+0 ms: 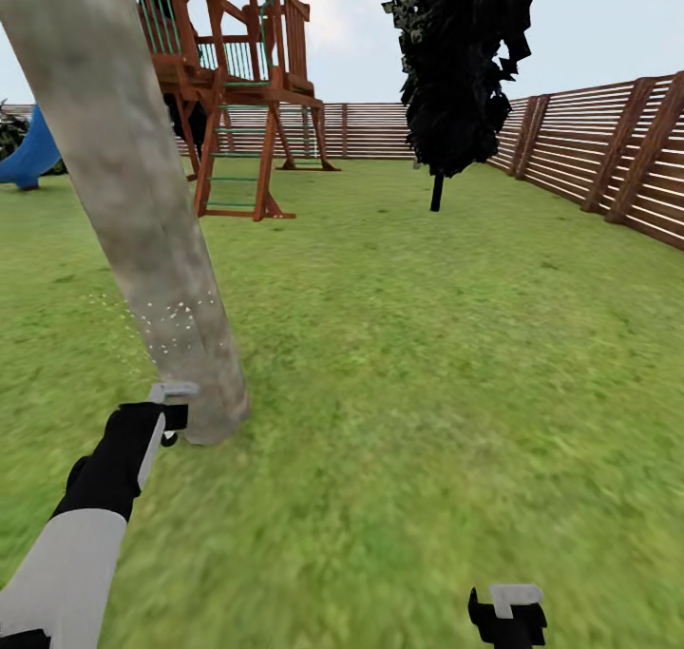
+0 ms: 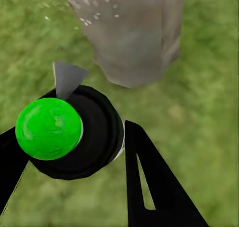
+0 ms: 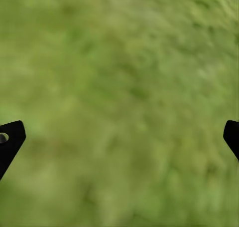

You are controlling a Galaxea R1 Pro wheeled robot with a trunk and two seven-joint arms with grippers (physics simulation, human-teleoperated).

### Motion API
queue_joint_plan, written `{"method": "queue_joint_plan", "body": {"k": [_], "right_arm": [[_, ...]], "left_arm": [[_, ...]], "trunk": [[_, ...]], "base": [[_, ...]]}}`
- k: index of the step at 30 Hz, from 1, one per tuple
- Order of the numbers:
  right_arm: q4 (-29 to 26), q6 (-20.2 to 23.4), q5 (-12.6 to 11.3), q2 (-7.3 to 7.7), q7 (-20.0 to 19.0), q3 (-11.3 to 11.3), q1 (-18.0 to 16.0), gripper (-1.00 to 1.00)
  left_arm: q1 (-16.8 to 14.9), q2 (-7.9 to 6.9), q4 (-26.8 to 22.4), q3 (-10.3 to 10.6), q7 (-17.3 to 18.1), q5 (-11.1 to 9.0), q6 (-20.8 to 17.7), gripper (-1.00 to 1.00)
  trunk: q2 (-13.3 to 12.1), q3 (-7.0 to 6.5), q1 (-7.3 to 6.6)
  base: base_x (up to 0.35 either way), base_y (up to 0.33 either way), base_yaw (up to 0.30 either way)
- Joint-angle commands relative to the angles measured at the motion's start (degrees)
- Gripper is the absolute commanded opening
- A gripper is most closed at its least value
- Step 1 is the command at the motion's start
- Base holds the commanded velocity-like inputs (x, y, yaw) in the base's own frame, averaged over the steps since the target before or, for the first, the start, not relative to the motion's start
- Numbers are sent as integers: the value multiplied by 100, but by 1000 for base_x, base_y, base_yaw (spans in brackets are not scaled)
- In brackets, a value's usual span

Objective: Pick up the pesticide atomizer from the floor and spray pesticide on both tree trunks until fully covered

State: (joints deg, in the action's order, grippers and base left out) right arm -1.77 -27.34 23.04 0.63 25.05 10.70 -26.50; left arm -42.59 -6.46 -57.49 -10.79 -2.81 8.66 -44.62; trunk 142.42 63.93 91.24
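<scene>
A thick grey-tan mottled tree trunk (image 1: pixel 123 174) rises from the grass floor (image 1: pixel 408 364) at the left of the head view. A mist of white pesticide specks (image 1: pixel 166 318) dots its lower part. My left gripper (image 1: pixel 166 421) is right in front of the trunk's base, shut on the pesticide atomizer (image 1: pixel 174 392). In the left wrist view the atomizer (image 2: pixel 50 128) shows a green cap, a black body and a grey nozzle aimed at the trunk (image 2: pixel 129 37), between my left gripper's (image 2: pixel 74 152) black fingers. My right gripper (image 1: pixel 508 620) hangs low and open over bare grass, fingertips wide apart (image 3: pixel 119 137).
A wooden play tower (image 1: pixel 237 69) and a blue slide (image 1: pixel 28 155) stand behind the trunk. A black cypress-like tree (image 1: pixel 456 69) is at centre back. A brown slat fence (image 1: pixel 608 145) runs along the right and back. Open lawn lies to the right.
</scene>
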Motion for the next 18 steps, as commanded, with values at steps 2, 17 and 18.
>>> {"method": "queue_joint_plan", "body": {"k": [2, 17, 18], "right_arm": [[8, -16, 60, 13, 17, 46, -4, 100], [7, -17, 60, 17, 17, 46, -4, 100], [5, -17, 60, 17, 17, 46, -4, 100]], "left_arm": [[130, 10, 83, -15, -423, 15, 9, -100], [664, -180, 621, -765, -700, -14, 1231, -100], [664, -170, 694, -753, -698, -24, 1330, -100]], "trunk": [[2, 5, -1], [2, 5, -1], [2, 5, -1]], "base": [[118, -240, 8], [217, -146, 56], [21, -1, 270]]}}
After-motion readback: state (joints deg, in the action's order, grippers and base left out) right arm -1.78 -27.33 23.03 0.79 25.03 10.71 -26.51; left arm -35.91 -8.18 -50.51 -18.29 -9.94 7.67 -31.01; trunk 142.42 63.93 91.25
